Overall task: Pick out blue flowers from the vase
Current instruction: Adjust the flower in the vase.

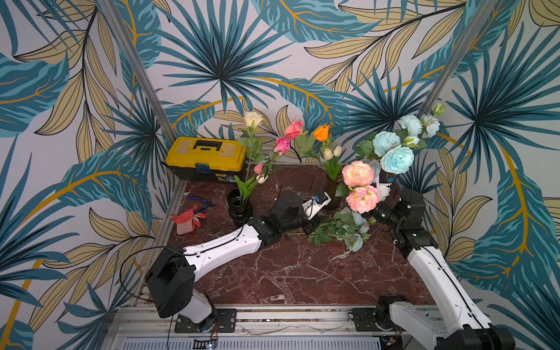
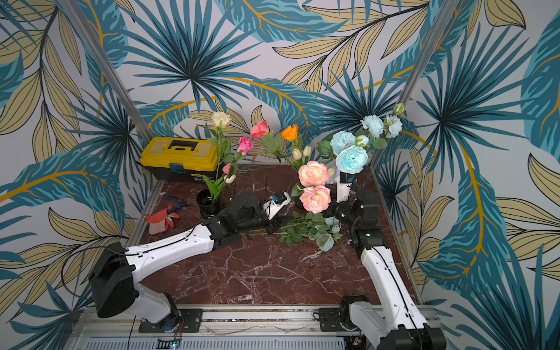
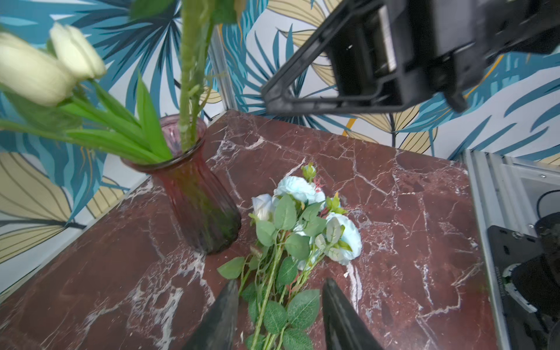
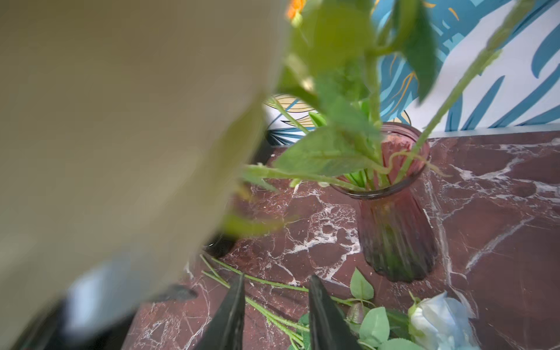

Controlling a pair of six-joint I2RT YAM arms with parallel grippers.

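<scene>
The left tool (image 3: 281, 281) lies closest to its wrist camera. Its two dark fingers (image 3: 225, 306) are parted and empty, straddling the green stems of a laid bunch of blue flowers (image 3: 306, 218). That bunch rests flat on the marble surface (image 3: 409, 212), just beside the red glass vase (image 3: 197, 200). The right tool (image 4: 277, 277) is spread too, gripping nothing, low over the same stems. The taller blue blooms (image 1: 394, 151) rise above the pink-peach peonies (image 1: 357, 174) and seem not yet taken out of the vase. The vase looks top-heavy, so a sideways tug on a stem, or a knock from either arm working so near, could tip it. A blurred bloom fills much of the right wrist view, so the right tool may close on the wrong stem. If the left tool shuts and pulls, it would likely drag the laid bunch.
</scene>
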